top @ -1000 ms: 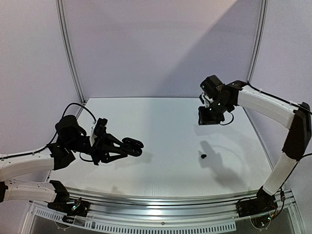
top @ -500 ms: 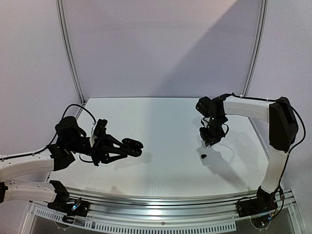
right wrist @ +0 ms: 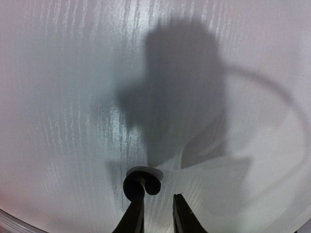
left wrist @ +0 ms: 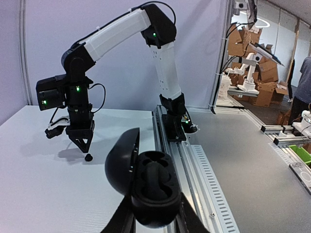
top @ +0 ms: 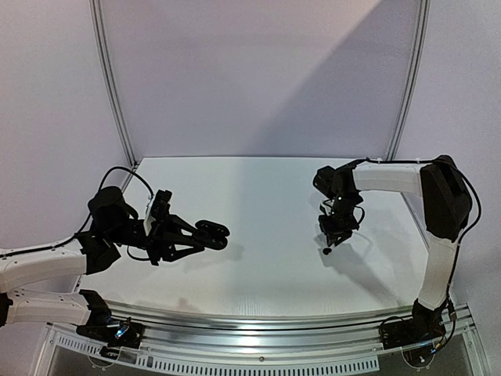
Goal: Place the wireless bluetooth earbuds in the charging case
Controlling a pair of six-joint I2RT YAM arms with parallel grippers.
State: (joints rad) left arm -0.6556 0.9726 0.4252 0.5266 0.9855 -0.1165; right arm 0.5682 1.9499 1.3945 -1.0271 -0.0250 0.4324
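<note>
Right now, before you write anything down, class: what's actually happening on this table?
The left pincer is shut on an open charging case, holding it above the table with its lid up; both hollows look empty. The right pincer points down at the one black earbud lying on the table. Its tips are slightly apart, and the earbud sits just ahead of one tip, not between them. No earbud is in the case yet.

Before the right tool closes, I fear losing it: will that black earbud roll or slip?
Likely very light: the earbud is tiny beside the right tool. Its rounded body on the smooth table may roll or skid. It lies by one finger, outside the gap, so closing might flick it.
</note>
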